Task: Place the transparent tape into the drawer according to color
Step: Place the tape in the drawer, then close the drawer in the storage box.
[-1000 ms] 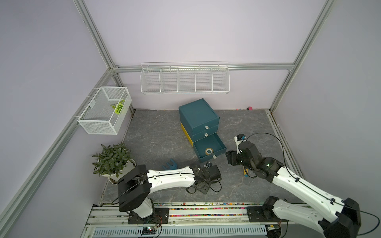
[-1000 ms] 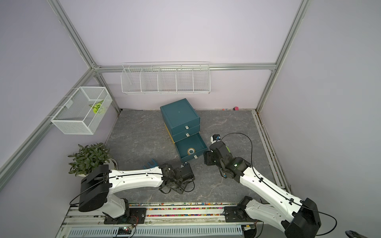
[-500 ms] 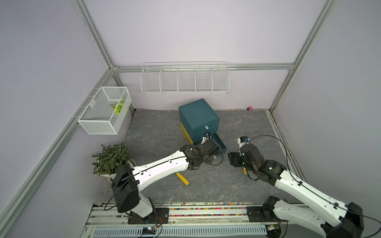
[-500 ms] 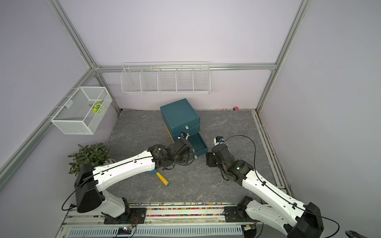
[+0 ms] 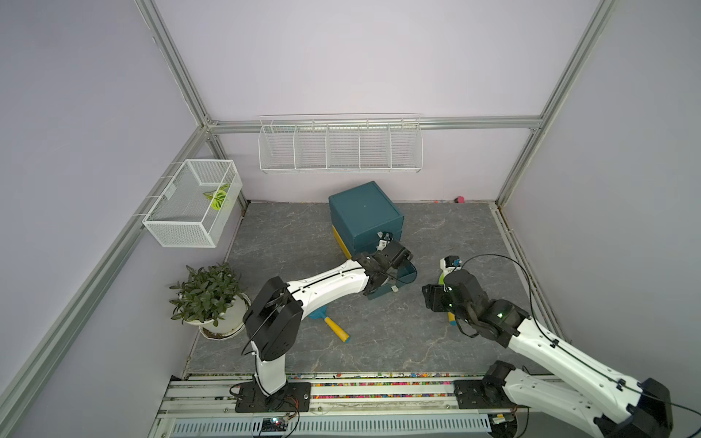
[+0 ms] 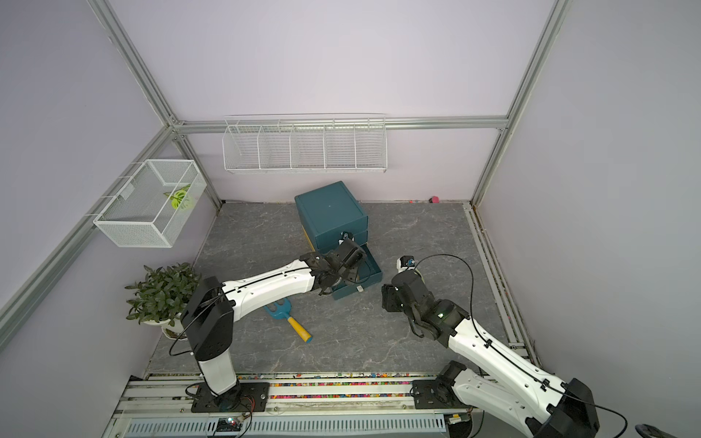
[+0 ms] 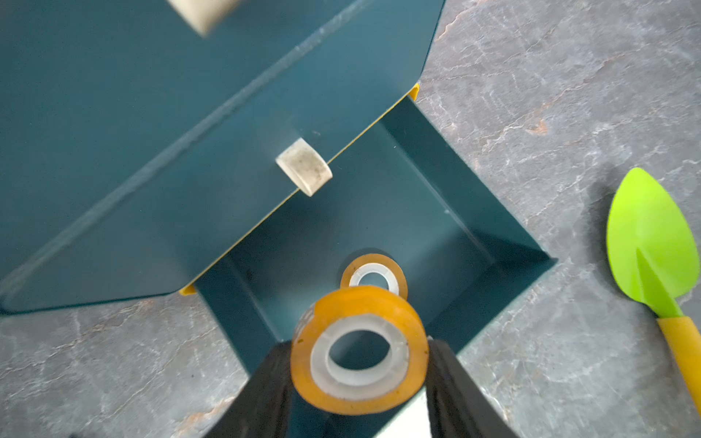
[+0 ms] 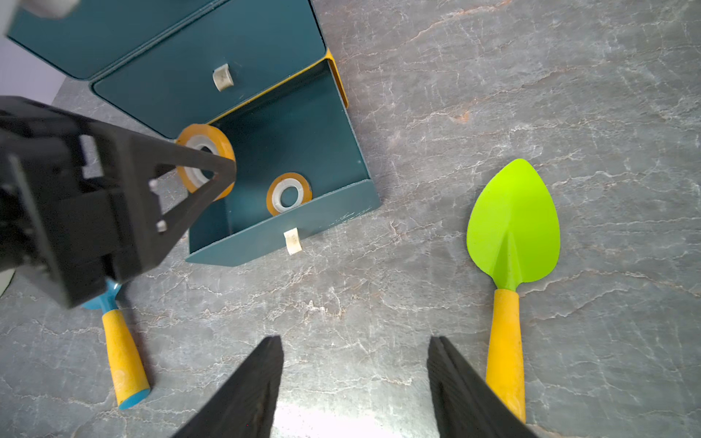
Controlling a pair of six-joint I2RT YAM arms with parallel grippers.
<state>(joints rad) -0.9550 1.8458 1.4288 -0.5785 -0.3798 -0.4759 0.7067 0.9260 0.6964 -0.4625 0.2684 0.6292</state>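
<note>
Right tool (image 8: 354,341): I see its black jaws spread and empty above the grey marbled worktop (image 8: 379,303)
Tools lying flat: lime-green plastic trowel (image 8: 514,216), yellow handle; blue toy rake (image 8: 121,349), yellow handle
Left tool (image 7: 356,343): pinching an orange see-through tape roll (image 7: 352,309), white core, above the open teal bottom drawer (image 8: 322,216)
Drawer contents: second orange tape roll (image 8: 289,177) flat inside, near the front wall
Behind: teal drawer cabinet (image 5: 362,208); the drawer above is shut

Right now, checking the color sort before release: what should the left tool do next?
Probably lower a little and open. The left tool grips an orange roll over the open drawer, where a second roll of the same orange lies.
</note>
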